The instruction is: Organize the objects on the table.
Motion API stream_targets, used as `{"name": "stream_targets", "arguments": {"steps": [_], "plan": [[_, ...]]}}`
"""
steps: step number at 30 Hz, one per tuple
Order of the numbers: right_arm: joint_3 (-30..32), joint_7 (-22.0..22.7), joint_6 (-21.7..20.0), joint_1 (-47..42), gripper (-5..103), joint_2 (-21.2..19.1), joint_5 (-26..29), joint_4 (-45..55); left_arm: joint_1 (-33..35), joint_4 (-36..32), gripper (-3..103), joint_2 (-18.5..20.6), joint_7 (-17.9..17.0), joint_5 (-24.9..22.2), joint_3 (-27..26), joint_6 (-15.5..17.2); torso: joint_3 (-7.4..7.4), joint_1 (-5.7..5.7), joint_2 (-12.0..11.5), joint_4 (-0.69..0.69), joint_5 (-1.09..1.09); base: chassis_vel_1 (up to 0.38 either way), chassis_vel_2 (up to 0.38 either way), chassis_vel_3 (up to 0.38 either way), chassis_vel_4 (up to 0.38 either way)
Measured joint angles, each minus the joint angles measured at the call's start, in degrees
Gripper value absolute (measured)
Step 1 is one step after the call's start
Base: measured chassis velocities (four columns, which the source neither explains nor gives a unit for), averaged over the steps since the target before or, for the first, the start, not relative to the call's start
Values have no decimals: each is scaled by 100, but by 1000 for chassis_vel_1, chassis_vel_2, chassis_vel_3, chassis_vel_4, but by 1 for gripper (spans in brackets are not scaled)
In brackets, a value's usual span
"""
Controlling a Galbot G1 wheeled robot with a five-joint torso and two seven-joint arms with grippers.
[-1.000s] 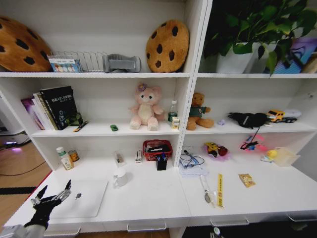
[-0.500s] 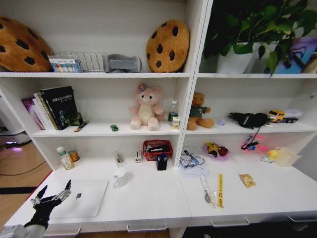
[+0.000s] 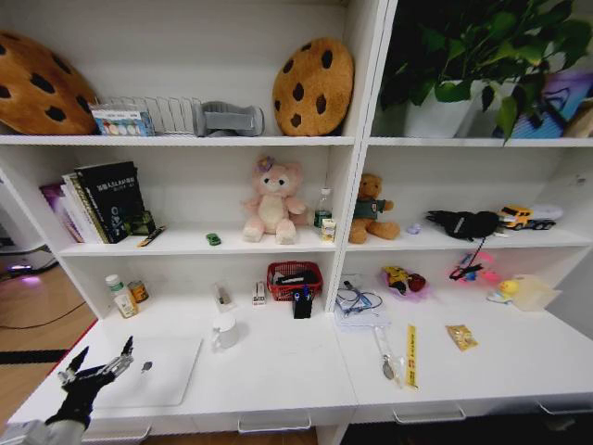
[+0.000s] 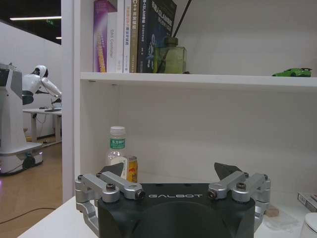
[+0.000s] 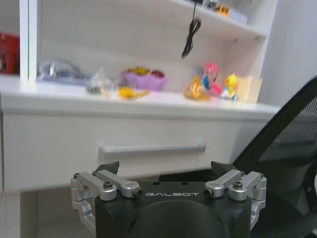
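Black and silver, the left gripper hovers at the near left corner of the table, its fingers spread wide and holding nothing; from its own wrist camera the left gripper shows both fingertips well apart with only air between them. Just beside it, on the inner side, lies the silver laptop, closed and flat, a small dark logo on its pale lid, its near edge close to the table's front edge. Bare white tabletop runs beyond the laptop toward a white cup and a red basket farther back against the shelving. Ahead of the gripper, at the back of the desk, stand a white bottle and a small can touching it; on the shelf above, books stand upright and a tiny green toy car sits near the shelf's front edge, well apart from the books. The right gripper hangs low in front of the desk, below a drawer handle, its fingers likewise spread wide and empty, with a black mesh chair close at its outer side.
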Motion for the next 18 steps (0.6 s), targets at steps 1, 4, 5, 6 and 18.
{"name": "stream_targets", "arguments": {"steps": [1,4,5,6,18], "plan": [[32,101,-119,-198,100,19,-33,379,0,0,100,0,0,0,0,0,0,0,0,0,1,0,0,0,0],[75,162,-377,-614,100,-42,34,1259,0,0,100,0,0,0,0,0,0,0,0,0,-1,0,0,0,0],[75,162,-377,-614,100,-42,34,1259,0,0,100,0,0,0,0,0,0,0,0,0,-1,0,0,0,0],[97,112,-448,-731,100,-88,70,1561,0,0,100,0,0,0,0,0,1,1,0,0,-1,0,0,0,0],[529,-1627,-2065,-637,100,-1190,1556,3563,0,0,100,0,0,0,0,0,1,2,-1,0,1,0,0,0,0]]}}
